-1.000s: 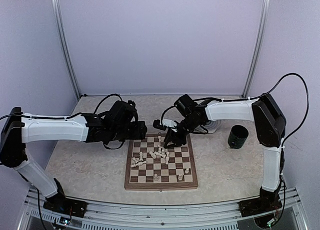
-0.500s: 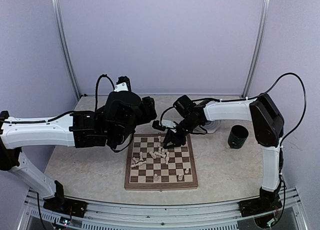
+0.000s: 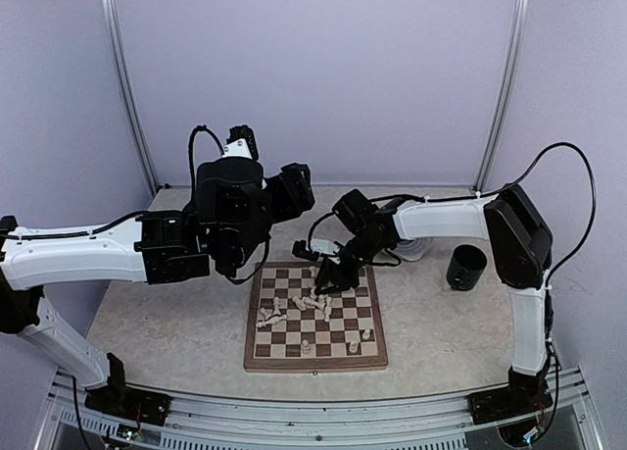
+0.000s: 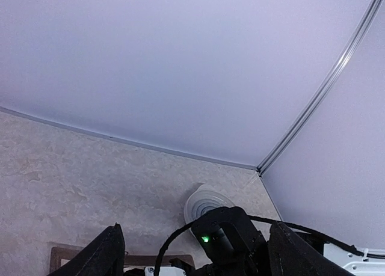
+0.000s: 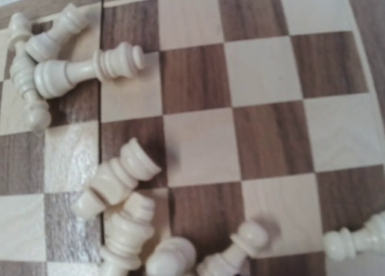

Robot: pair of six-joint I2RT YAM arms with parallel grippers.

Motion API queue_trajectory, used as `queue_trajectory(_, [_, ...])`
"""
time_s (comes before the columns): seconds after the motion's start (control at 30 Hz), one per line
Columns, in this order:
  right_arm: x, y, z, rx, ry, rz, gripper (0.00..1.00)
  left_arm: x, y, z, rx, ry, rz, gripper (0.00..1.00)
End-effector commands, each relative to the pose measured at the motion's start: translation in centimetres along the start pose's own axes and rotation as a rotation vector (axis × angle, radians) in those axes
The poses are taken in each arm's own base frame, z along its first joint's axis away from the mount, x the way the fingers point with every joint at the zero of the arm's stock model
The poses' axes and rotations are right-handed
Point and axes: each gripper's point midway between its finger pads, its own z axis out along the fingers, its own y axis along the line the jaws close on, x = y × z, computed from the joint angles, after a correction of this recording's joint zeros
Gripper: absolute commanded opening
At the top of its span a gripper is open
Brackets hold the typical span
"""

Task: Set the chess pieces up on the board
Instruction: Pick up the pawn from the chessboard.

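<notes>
The pale cream chess pieces (image 3: 309, 301) lie mostly tipped over in a loose heap across the middle of the flat wooden chessboard with dark brown and cream checks (image 3: 257, 357). The heap trails from the board's centre toward its left side. About 3 pieces appear to stand upright along the near right squares.

The right gripper (image 3: 326, 281) hangs low over the far centre of the board, with the heap just to its near side, so this arm is plainly the nearer of the 2. Its wrist view looks down at a slant on toppled pieces. One long turned piece (image 5: 90, 68) lies flat on its side with its axis running across that view, and a shorter one (image 5: 117, 180) lies aslant beside it. The jaws themselves do not show there, and from above I cannot tell whether they are apart or closed on anything.

The left gripper (image 4: 195, 228) is raised well above the surface, aimed at the far wall, jaws wide apart and empty.

A flat-lying piece probably needs the jaws set across its long axis.
</notes>
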Motion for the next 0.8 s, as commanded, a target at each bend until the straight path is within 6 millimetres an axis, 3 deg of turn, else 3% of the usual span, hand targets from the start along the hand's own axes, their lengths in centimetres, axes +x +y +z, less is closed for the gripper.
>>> queue_trajectory(0.0, [0.0,0.0,0.8,0.000,0.017,0.004,0.28,0.7,0.3,0.2,-0.001,0.006,0.008,0.81])
queue_trajectory(0.27, [-0.4,-0.3,-0.1,0.040,0.023,-0.005,0.16,1.0,0.2,0.4,0.010,0.016,0.008,0.81])
queue_trajectory(0.47, [-1.6,-0.2,-2.7,0.104,-0.011,-0.048,0.05,1.3,0.2,0.6,0.013,0.021,0.011,0.82])
queue_trajectory(0.77, [-3.0,1.5,-5.9,0.117,-0.069,-0.083,0.03,1.6,0.5,0.9,0.016,0.036,0.019,0.82])
